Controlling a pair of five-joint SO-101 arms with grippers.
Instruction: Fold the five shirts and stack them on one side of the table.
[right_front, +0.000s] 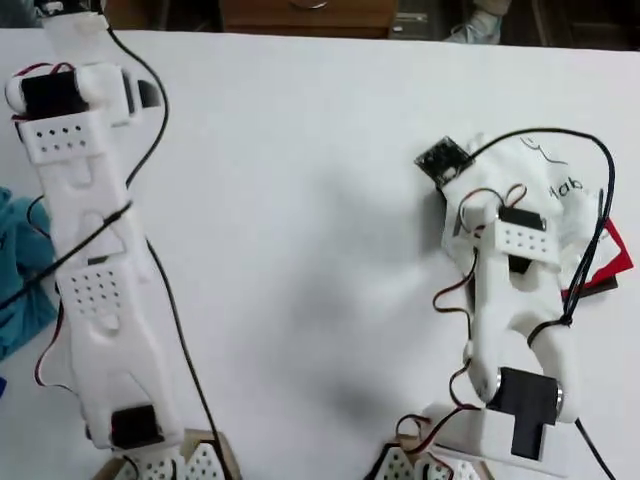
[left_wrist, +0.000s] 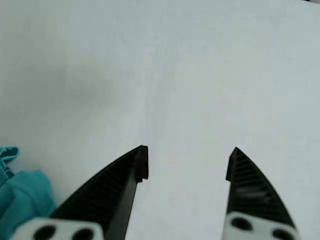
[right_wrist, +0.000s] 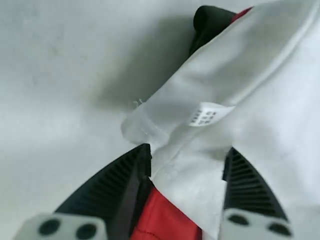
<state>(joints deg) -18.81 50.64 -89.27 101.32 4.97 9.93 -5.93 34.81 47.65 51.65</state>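
Judging by the crumpled heaps, folding looked barely begun: a soft white shirt (right_wrist: 250, 75) with a stitched hem lay rumpled over red cloth (right_wrist: 165, 220) and something black (right_wrist: 210, 17) on the right side of the smooth white table (right_front: 300, 200). The right gripper (right_wrist: 187, 150) stood wide apart astride that hem, pinching nothing, while the left gripper (left_wrist: 189, 148) hung equally wide and empty, a wrinkled teal shirt (left_wrist: 22, 200) just beside it.
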